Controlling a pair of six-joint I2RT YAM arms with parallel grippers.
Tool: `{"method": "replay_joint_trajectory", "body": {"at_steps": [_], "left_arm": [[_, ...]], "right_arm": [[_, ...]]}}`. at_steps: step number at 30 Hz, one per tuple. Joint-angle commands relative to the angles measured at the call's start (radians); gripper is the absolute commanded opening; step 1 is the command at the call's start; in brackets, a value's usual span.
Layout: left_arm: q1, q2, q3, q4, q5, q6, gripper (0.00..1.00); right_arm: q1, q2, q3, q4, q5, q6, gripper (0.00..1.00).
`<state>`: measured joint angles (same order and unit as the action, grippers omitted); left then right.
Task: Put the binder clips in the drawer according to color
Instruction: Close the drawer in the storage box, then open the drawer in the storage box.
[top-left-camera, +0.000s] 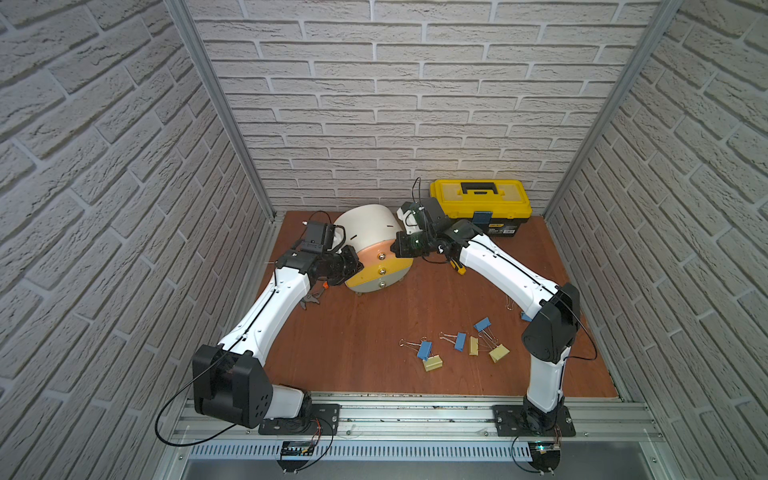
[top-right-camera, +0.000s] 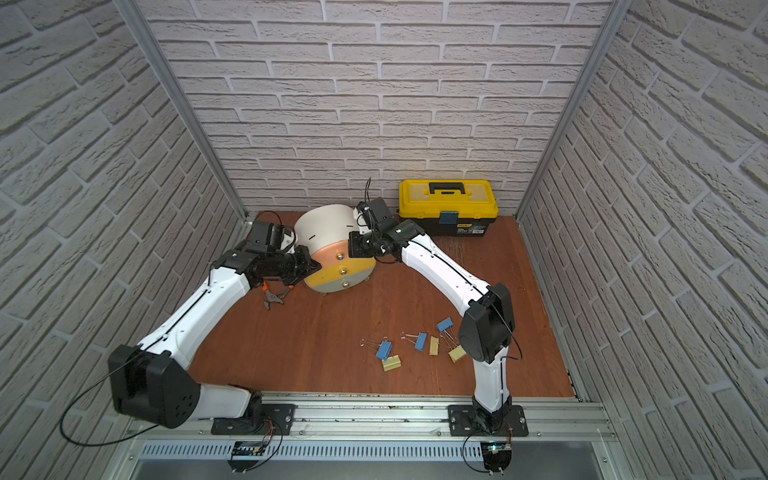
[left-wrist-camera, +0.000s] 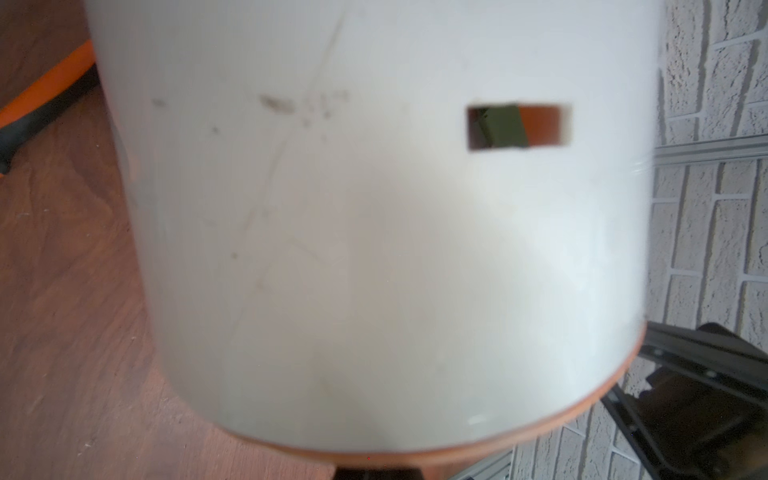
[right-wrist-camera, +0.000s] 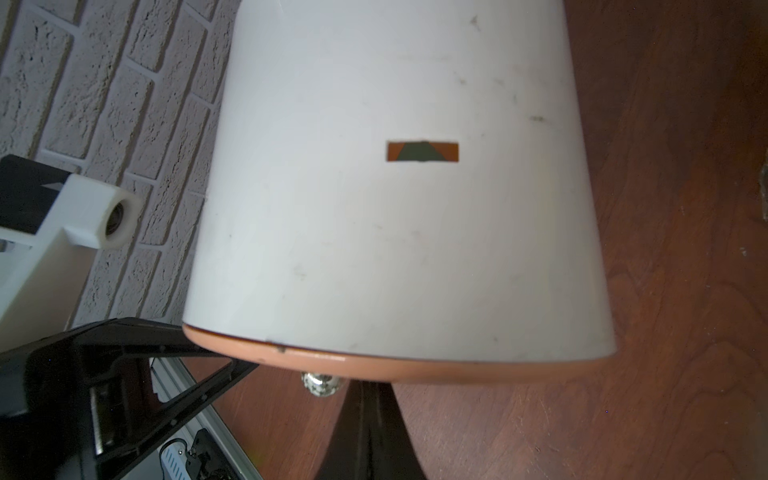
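The drawer (top-left-camera: 376, 245) stands at the table's (top-left-camera: 357, 345) far middle, its three fronts facing near and slightly right, its axis level. Both grippers — left gripper (top-left-camera: 353, 266), right gripper (top-left-camera: 395, 247) — flank it with fingers clenched, grasping nothing visible. The binder clips (top-left-camera: 459, 347) lie scattered near right.

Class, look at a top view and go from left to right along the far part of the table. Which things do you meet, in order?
In a top view: pliers → left gripper → drawer → right gripper → yellow-black toolbox.
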<state>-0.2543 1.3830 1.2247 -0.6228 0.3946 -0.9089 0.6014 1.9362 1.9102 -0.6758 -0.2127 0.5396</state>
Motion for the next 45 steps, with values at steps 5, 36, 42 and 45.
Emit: {"method": "replay_joint_trajectory", "body": {"at_steps": [5,36,42,45], "left_arm": [[0.012,0.01,0.027,0.037,0.01,0.019,0.0],[0.011,-0.546,-0.371,-0.09,-0.077,-0.061,0.49],[0.04,-0.688,-0.446,-0.152,-0.085,-0.079,0.5],[0.052,-0.738,-0.465,-0.188,-0.087,-0.082,0.51]], "right_arm": [[-0.009,0.017,0.026,0.028,-0.013,0.001,0.02],[0.02,-0.338,-0.707,0.536,-0.076,0.257,0.57],[0.042,-0.308,-0.749,0.669,-0.085,0.315,0.62],[0.05,-0.284,-0.759,0.733,-0.085,0.348,0.63]]}}
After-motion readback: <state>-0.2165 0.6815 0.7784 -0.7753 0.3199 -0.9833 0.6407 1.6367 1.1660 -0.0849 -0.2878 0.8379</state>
